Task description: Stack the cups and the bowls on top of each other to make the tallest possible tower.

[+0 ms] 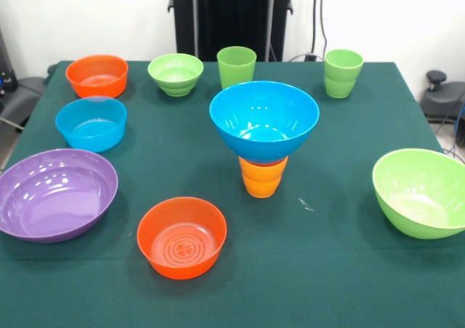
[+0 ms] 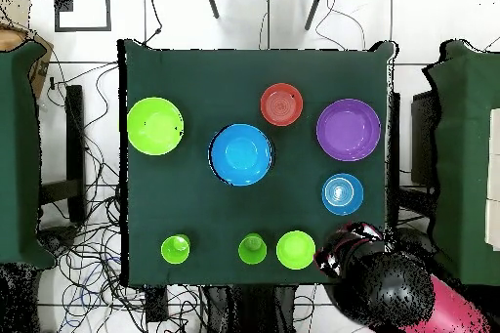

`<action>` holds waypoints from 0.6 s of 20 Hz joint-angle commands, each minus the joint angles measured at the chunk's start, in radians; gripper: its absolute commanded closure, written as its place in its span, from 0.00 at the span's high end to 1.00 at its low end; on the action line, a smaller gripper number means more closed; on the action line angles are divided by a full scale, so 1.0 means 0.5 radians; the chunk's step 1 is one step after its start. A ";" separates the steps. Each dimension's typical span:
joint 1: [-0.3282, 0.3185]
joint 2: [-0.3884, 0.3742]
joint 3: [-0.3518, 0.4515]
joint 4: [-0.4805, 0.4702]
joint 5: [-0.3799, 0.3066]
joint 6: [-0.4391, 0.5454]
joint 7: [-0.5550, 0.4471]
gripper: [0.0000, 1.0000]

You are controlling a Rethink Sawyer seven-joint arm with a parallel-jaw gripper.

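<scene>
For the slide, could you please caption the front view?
Blue bowl balanced on orange cups, loose bowls and green cups around it on the green table.

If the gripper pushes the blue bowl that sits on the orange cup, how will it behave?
The blue bowl is much wider than the orange cup under it, so it would probably tip or slide off. Its glossy surface looks slippery. It seems to be light, stiff plastic.

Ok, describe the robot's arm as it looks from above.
The arm is a bulky, rounded black body with a pinkish-red segment at its lower right. There is red and white trim at its upper-left end. No readable markings or cables on it show.
</scene>
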 commanded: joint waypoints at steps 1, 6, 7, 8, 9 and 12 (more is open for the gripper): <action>0.125 0.430 0.176 -0.267 -0.045 0.003 0.501 1.00; 0.169 0.407 0.137 -0.254 0.037 -0.001 0.523 1.00; 0.175 0.408 0.132 -0.238 0.052 -0.019 0.528 1.00; 0.180 0.401 0.126 -0.205 0.070 -0.050 0.534 1.00; 0.187 0.401 0.125 -0.178 0.089 -0.092 0.544 1.00; 0.229 0.464 0.120 -0.180 0.095 -0.214 0.586 1.00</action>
